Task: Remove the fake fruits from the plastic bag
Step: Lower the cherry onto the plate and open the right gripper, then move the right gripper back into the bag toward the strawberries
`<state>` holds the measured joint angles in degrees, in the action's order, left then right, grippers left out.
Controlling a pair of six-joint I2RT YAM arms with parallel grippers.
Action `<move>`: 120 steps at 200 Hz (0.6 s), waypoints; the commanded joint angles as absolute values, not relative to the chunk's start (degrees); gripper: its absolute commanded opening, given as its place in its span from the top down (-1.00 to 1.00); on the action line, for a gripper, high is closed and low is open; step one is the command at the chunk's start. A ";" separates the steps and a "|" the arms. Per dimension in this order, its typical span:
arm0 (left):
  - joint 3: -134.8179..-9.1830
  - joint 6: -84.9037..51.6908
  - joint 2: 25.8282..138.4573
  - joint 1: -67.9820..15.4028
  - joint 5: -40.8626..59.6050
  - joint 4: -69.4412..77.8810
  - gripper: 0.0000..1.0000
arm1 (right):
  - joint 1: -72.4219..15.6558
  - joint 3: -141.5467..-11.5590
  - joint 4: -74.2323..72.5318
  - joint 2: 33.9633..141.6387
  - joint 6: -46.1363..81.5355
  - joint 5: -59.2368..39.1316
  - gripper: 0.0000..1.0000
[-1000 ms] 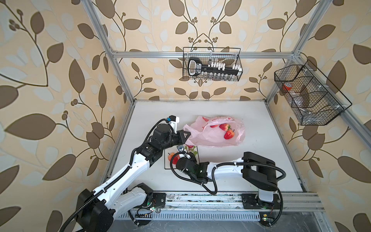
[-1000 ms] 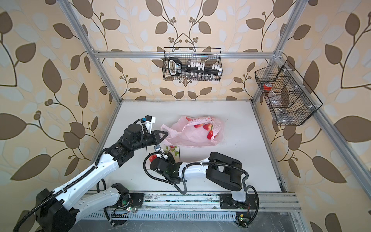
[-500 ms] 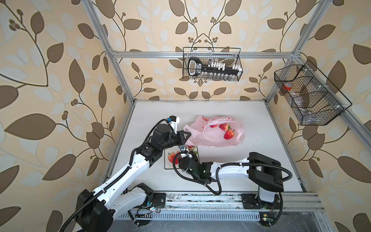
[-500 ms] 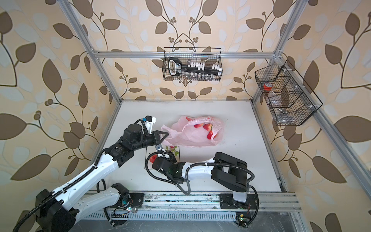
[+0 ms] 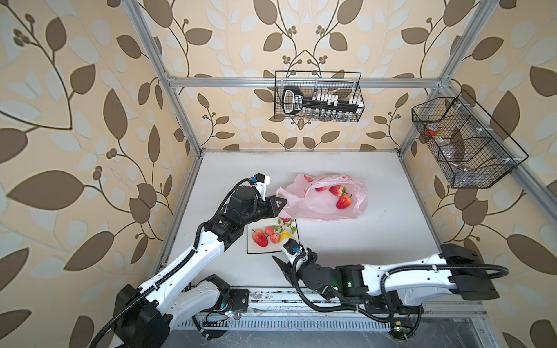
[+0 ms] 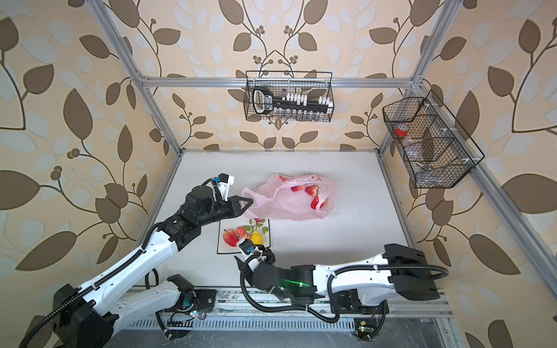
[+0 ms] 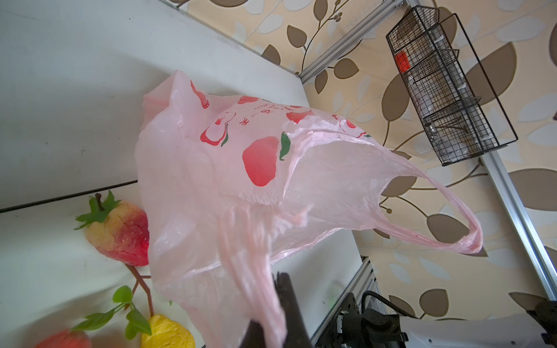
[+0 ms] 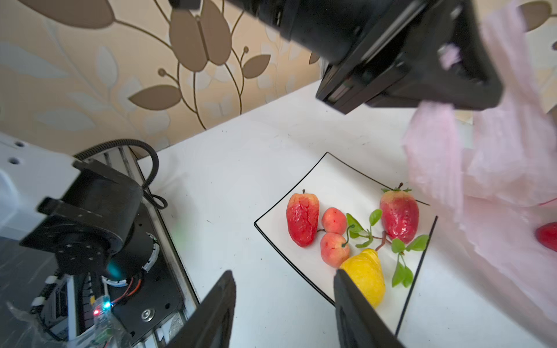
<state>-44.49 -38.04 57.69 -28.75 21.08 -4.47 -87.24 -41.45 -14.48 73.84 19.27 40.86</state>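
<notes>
- In both top views, the left gripper (image 5: 278, 205) is clamped on an edge of the pink plastic bag (image 5: 316, 208), holding that end up off the white counter (image 5: 376, 241). At least 2 strawberries (image 5: 344, 201) show through the film at the bag's far end.
- Also in both top views, a square plate (image 5: 271, 249) just beside the bag carries 5 fruits. The right gripper (image 5: 281, 265) hangs at the plate's near edge, apart from the bag.
- The left wrist view shows the left gripper's jaws together on a bunched strip of the bag. The bag's mouth gapes wide and 1 handle loop (image 7: 452, 241) hangs free. A plated strawberry is partly hidden behind the film.
- The right wrist view shows the right gripper's jaws apart with nothing between them, over the counter at the plate's corner and close to the yellow pear (image 8: 364, 277). The pear sits with 2 peaches (image 8: 334, 221) and 2 strawberries on the plate.
- The unloading looks partly done, and the step in hand appears to be the empty right gripper's return for another fruit.
- The next move calls for crossing to the held-open mouth, reaching in past the thin film without snagging it, and closing on 1 strawberry while the left gripper keeps the bag raised.
</notes>
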 commanded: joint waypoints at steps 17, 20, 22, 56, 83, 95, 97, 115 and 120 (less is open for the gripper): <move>-46.23 -39.28 58.19 -28.12 24.34 0.33 1.00 | -86.55 -34.56 -9.33 60.51 25.93 48.97 0.13; -46.23 -39.54 58.44 -28.12 24.77 0.66 1.00 | -86.25 -34.36 -9.18 59.64 26.12 49.03 0.15; -46.23 -39.66 58.55 -28.12 25.00 0.80 1.00 | -86.07 -34.34 -8.97 59.07 26.19 49.11 0.16; -46.53 -41.64 60.97 -28.51 29.03 3.45 1.00 | -78.14 -37.64 -1.51 54.39 33.54 48.13 0.43; -46.04 -41.47 60.35 -29.82 28.72 4.30 1.00 | -68.48 -40.43 1.86 56.46 38.88 39.67 0.43; -45.79 -41.23 59.82 -30.57 28.12 4.31 1.00 | -64.04 -41.34 2.38 58.96 42.03 35.03 0.43; -45.73 -41.18 59.78 -30.69 27.99 4.31 1.00 | -63.40 -41.56 2.53 59.39 42.72 34.29 0.43; -45.18 -40.68 58.94 -31.89 27.27 4.39 1.00 | -60.83 -42.52 1.53 63.57 47.04 30.82 0.42; -44.96 -40.57 58.66 -32.11 27.08 4.39 1.00 | -60.62 -42.69 0.90 64.74 47.86 31.05 0.41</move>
<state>-44.49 -41.06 61.01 -30.70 26.63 1.45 -62.48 -40.82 -0.82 60.47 40.23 37.52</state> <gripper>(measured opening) 0.047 0.289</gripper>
